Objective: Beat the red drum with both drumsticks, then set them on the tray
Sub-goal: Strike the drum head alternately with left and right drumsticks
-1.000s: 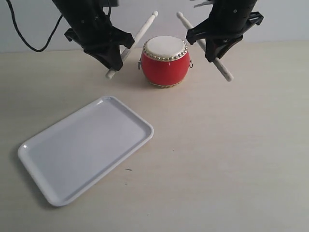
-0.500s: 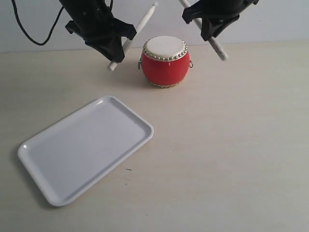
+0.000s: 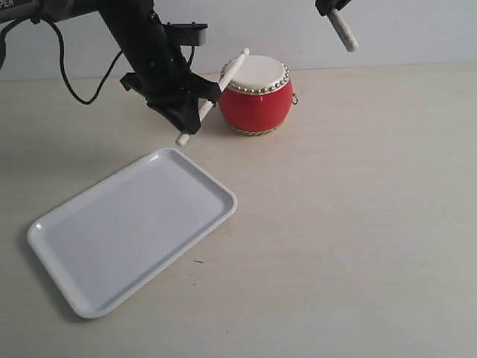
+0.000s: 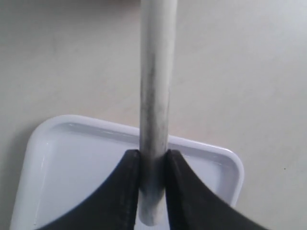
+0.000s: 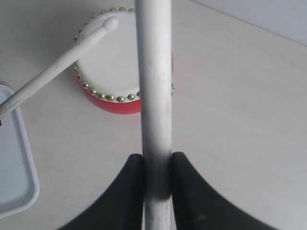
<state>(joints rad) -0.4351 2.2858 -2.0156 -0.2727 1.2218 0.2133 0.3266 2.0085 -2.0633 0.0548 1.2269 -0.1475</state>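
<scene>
The red drum [image 3: 254, 94] stands at the back middle of the table, cream skin up; it also shows from above as the drum [image 5: 115, 81]. My left gripper [image 3: 182, 112] is shut on a drumstick [image 3: 223, 80] whose rounded tip rests at the drum skin's left rim. Its wrist view shows the stick [image 4: 154, 96] pinched between the black fingers [image 4: 125, 191], above the tray corner [image 4: 225, 165]. My right gripper [image 5: 156, 165] is shut on the other drumstick [image 5: 153, 72], held high above the drum; only its butt end [image 3: 343, 30] shows at the exterior view's top. The white tray [image 3: 67, 253] lies front left.
A black cable [image 3: 82, 82] hangs from the left arm at the back left. A pale wall [image 3: 417, 30] closes the table's far edge. The tray's near corner [image 5: 14, 191] lies beside the drum in the right wrist view.
The left gripper has swung its stick down so the tip meets the drum. The right gripper has risen with its stick, nearly leaving the exterior view.
</scene>
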